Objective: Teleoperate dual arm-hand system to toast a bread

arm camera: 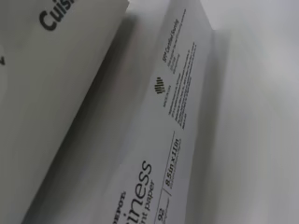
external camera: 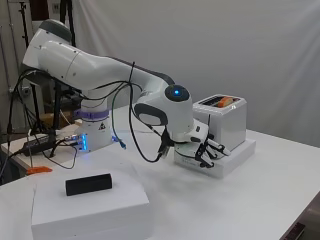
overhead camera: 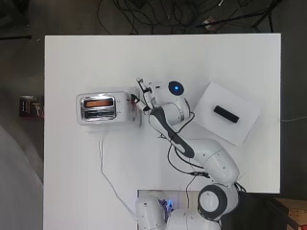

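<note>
A silver toaster (overhead camera: 98, 109) (external camera: 224, 120) stands on a flat white paper pack (external camera: 239, 156) left of the table's middle. An orange-brown slice of bread (overhead camera: 97, 102) (external camera: 226, 101) sits in its far slot; the near slot looks empty. My hand (overhead camera: 144, 99) (external camera: 206, 148) is low at the toaster's end nearest the arm, by the lever side, its fingers relaxed and holding nothing. Whether a finger touches the lever is hidden. The wrist view shows only the toaster's wall (arm camera: 51, 93) and the printed pack (arm camera: 168, 140), very close.
A white box (overhead camera: 240, 127) (external camera: 100, 210) with a black block (overhead camera: 225, 114) (external camera: 88, 184) on it lies on the arm's other side. The toaster's white cord (overhead camera: 108, 167) runs over the table toward the arm's base. Dark cables hang by the forearm.
</note>
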Robot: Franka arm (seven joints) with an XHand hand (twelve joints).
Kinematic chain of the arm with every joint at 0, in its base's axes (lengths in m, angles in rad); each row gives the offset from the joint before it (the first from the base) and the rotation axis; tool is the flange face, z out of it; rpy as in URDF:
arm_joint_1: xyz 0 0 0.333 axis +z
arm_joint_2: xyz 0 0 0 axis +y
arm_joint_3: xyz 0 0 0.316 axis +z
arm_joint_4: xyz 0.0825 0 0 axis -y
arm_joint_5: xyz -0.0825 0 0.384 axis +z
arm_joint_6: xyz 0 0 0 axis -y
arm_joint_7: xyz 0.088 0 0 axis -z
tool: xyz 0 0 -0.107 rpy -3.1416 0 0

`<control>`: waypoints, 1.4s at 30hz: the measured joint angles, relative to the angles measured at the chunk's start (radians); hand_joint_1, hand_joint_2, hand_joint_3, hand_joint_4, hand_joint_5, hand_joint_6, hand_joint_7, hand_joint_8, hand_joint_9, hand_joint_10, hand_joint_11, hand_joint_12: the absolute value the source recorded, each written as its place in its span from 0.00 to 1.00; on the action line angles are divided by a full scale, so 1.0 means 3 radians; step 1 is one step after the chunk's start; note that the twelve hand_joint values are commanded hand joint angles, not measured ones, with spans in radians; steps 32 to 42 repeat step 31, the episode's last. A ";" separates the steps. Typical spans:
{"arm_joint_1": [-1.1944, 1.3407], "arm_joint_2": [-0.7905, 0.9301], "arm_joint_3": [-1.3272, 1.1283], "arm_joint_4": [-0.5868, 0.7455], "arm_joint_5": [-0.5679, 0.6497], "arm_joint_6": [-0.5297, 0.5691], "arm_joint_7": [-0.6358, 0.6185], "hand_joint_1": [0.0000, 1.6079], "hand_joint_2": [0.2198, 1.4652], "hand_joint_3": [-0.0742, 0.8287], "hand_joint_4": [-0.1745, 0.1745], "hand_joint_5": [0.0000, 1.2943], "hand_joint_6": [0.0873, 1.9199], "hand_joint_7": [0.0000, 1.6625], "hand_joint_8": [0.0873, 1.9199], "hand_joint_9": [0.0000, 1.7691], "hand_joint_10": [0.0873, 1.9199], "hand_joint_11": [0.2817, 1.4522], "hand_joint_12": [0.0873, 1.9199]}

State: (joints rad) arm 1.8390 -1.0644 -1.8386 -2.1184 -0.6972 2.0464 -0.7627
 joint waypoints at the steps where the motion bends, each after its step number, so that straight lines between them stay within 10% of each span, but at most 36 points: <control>1: 0.0002 0.0009 0.0015 0.0006 -0.0011 -0.0010 0.0004 0.13 0.73 0.06 0.34 0.24 0.00 0.42 0.70 0.51 0.73 0.27 0.61; 2: 0.0007 0.0031 0.0052 0.0020 -0.0021 -0.0036 0.0020 0.07 0.71 0.07 0.37 0.21 0.00 0.38 0.40 0.46 0.43 0.22 0.35; 6: -0.0102 0.0113 0.0415 0.0041 -0.0003 -0.0145 0.0044 0.01 0.74 0.08 0.24 0.22 0.00 0.51 0.89 0.63 0.91 0.43 0.86; 11: -0.0455 0.0275 0.1208 -0.0023 -0.0021 -0.0280 0.0145 0.01 0.74 0.08 0.21 0.23 0.00 0.41 0.86 0.49 0.85 0.27 0.79; 15: -0.0951 0.0476 0.2067 -0.0067 0.0110 -0.0538 0.0105 0.00 0.74 0.08 0.21 0.34 0.00 0.55 1.00 0.68 0.99 0.55 0.98; 17: -0.1359 0.0550 0.2599 -0.0140 0.0227 -0.0626 0.0088 0.00 0.75 0.08 0.17 0.31 0.00 0.48 0.96 0.58 0.97 0.37 0.90; 22: -0.2462 0.0668 0.3721 -0.0321 0.0616 -0.0807 -0.0002 0.03 0.77 0.08 0.15 0.26 0.00 0.44 1.00 0.55 0.99 0.35 0.91; 25: -0.2790 0.0812 0.3983 -0.0382 0.0818 -0.0962 -0.0082 0.04 0.77 0.08 0.09 0.16 0.00 0.38 0.87 0.46 0.81 0.25 0.76; 42: -0.2973 0.1170 0.4029 -0.0437 0.0933 -0.0963 -0.0103 0.04 0.77 0.08 0.08 0.12 0.00 0.43 0.79 0.48 0.72 0.26 0.79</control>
